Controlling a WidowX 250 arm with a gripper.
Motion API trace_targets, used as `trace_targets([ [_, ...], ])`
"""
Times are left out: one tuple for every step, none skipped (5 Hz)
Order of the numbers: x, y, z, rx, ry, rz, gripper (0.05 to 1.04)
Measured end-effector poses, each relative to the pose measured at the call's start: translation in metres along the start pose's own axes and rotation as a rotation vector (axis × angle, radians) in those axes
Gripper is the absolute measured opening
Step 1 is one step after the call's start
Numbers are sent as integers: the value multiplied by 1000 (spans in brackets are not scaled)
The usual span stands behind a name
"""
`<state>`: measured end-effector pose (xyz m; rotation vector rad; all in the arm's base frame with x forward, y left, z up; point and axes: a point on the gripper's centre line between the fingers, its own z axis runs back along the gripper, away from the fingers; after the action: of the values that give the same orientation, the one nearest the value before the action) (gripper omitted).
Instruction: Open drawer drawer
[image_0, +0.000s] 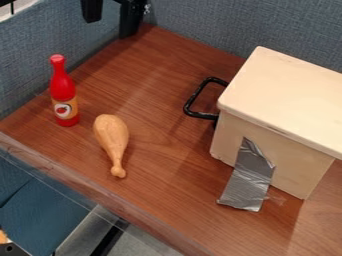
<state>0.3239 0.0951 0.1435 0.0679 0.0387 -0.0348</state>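
At the top edge, left of centre, the black gripper (110, 28) hangs with its two fingers apart and nothing between them. It is up and to the left of the drawer box, well away from the handle. The pale wooden drawer box (287, 100) stands at the right. A black loop handle (191, 102) sticks out from its left side, over the table. That side faces away from the view, so the drawer front is mostly hidden; no pulled-out part of the drawer shows.
A red bottle (63, 92) stands upright at the left. A toy drumstick (112, 140) lies right of it. Silver tape (250, 180) runs from the box down onto the brown table (167, 200). Blue-grey partition walls (214, 25) border the table's back and left.
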Motion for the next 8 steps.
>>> trace_targets([
  [0,-2,-12,-15,36,-2,999],
  [7,-10,-14,-36,17,-20,999],
  [19,-19,-27,-41,-4,-33,999],
  [28,-25,-27,-46,-53,-23,999],
  [39,-41,-33,-62,-82,-28,999],
  [50,-61,-31,-50,-124,-1,999],
  [58,-76,-34,-62,-133,10,999],
  [65,-85,-40,-80,-126,15,999],
])
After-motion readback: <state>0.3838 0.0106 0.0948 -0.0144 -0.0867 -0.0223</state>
